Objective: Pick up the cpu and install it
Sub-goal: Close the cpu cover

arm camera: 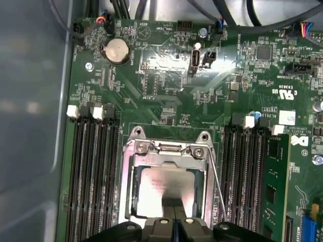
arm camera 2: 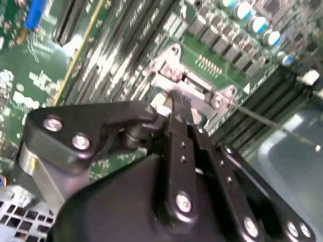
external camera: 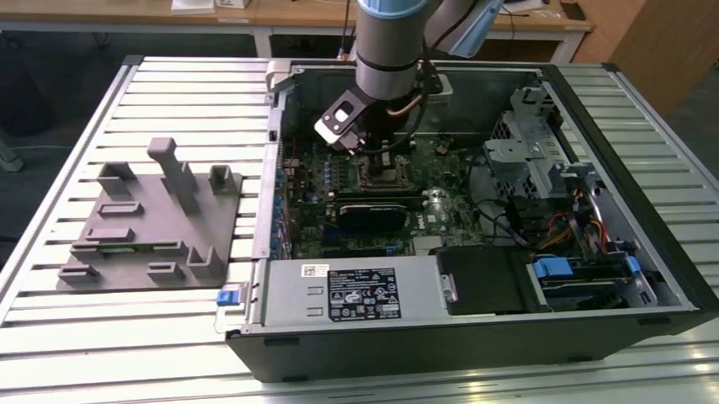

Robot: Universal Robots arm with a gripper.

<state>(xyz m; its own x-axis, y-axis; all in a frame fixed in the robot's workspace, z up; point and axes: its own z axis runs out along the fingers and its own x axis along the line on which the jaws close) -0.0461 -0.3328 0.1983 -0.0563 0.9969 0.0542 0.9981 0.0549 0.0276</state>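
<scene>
The cpu (arm camera: 161, 194) shows in the first wrist view as a pale silver square lying flat inside the metal-framed socket (arm camera: 128, 176) on the green motherboard. My gripper (arm camera: 174, 221) is directly over the cpu's edge, its two black fingers pressed together with only a thin seam between them. In the second wrist view the gripper (arm camera 2: 177, 103) reaches down to the socket frame (arm camera 2: 174, 70). In the exterior view the gripper (external camera: 379, 158) hangs over the socket (external camera: 388, 172) inside the open computer case (external camera: 629, 278).
A thin wire lever (arm camera: 218, 184) runs along one side of the socket. Memory slots (arm camera: 93, 171) flank it on both sides. A black heatsink block (external camera: 376, 215) lies on the board. A grey tray (external camera: 157, 219) with upright holders stands on the slatted table at the exterior view's left.
</scene>
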